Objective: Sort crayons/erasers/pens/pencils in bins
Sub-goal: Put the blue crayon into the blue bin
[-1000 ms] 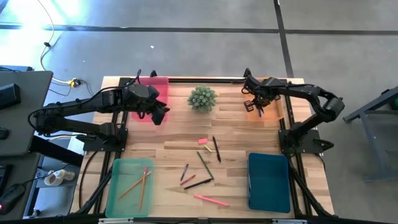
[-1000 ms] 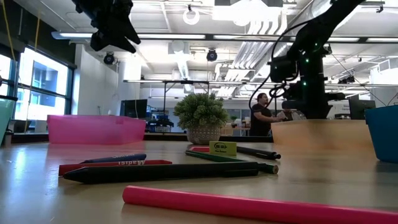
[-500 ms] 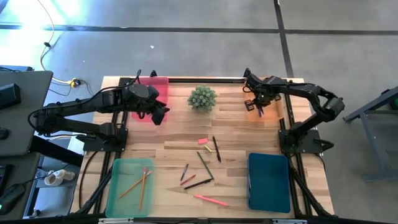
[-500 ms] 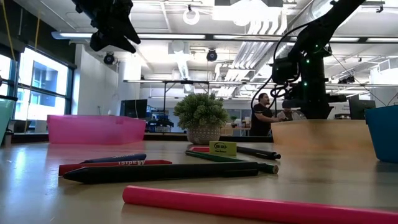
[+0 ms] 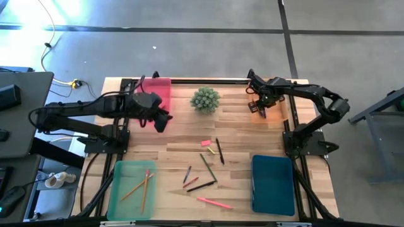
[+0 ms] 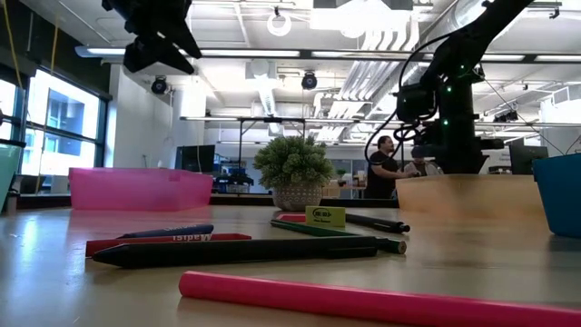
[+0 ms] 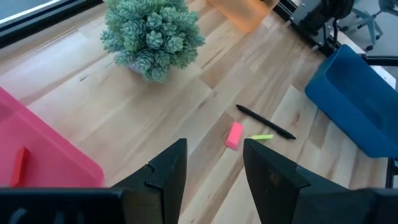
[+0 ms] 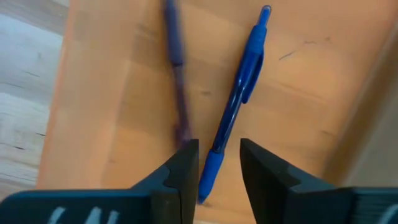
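As right claw (image 8: 214,163) parted | blue pen (image 8: 176,74) dropped | orange bin (image 8: 106,112)

**Count on the worktop**

Four bins: pink (image 5: 159,94), orange (image 5: 273,110), green (image 5: 131,189), teal (image 5: 273,185).

One plant (image 5: 205,99) between the pink and orange bins.

Two pens (image 8: 233,109) lie in the orange bin, one blue, one purple.

Two pencils (image 5: 142,186) lie in the green bin.

One red eraser (image 7: 19,166) lies in the pink bin.

On the bare wood in front of the plant: six sticks (image 5: 208,167) and two erasers (image 5: 206,143).

Two arms, each with one pincer.
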### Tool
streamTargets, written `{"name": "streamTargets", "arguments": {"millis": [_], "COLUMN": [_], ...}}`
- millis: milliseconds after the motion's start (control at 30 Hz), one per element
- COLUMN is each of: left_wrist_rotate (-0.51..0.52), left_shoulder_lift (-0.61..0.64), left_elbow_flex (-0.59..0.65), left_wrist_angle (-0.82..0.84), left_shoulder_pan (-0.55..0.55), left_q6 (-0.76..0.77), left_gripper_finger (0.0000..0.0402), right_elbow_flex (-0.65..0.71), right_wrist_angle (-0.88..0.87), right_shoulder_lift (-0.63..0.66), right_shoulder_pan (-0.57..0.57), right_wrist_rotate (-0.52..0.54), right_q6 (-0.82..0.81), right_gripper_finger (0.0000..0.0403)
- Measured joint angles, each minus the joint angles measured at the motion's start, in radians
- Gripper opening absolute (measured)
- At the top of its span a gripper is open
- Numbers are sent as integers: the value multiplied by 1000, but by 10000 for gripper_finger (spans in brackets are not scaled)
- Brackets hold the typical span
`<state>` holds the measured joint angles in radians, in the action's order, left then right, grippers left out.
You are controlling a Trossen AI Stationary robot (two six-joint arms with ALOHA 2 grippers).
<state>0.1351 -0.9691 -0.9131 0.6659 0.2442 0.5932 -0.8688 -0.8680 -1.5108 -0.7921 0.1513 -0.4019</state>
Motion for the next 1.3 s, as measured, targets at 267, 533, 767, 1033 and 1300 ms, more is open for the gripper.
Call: {"name": "streamTargets", "arguments": {"millis": [267,533,767,1033,1300], "left_wrist_rotate": [37,38,37,37,25], "left_shoulder_lift": [-13,-90,-169,-212,-209], "left_elbow_flex": [0,0,0,-4,-7], "left_wrist_angle": [0,-22,-74,-98,-97], "left_shoulder_pan": [-84,-158,-213,-249,-252], "left_q6": [89,112,136,177,268], "left_gripper_finger": [145,145,145,145,145], "right_elbow_flex": [0,0,0,0,0], "right_wrist_angle": [-11,-22,-22,-19,-13], "right_shoulder_lift": [1,47,179,282,295], "right_shoulder_pan": [0,3,3,32,77], "right_wrist_rotate": [0,-5,-15,-33,3], "right_q6": [0,-8,-59,-96,-91], "right_gripper_finger": [114,114,114,114,114]}}
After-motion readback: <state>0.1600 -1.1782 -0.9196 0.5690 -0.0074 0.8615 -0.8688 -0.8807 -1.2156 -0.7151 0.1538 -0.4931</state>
